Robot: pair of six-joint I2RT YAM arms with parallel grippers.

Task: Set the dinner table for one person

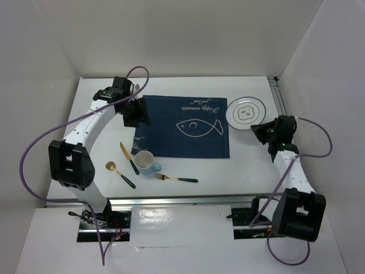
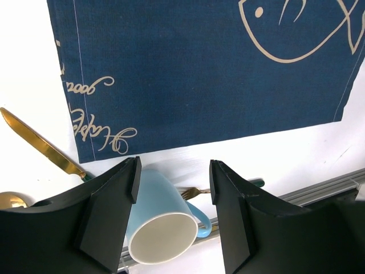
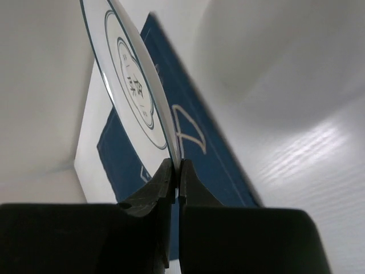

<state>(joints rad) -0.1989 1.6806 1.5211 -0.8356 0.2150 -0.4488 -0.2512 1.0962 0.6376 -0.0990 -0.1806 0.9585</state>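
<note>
Right pincer (image 3: 177,171) is clamped shut on the rim of the white plate (image 3: 134,85), just right of the navy placemat (image 1: 165,114). Left pincer (image 2: 171,188) hangs open and empty over that placemat's left edge; the white counter (image 1: 239,171) lies beneath everything.

Lab: white-walled cell (image 1: 182,34) around dinner table (image 1: 239,171)

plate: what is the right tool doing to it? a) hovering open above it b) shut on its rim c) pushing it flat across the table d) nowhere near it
b: in the right wrist view the right tool is shut on the rim of the plate, clamping the thin edge from both sides.
</note>
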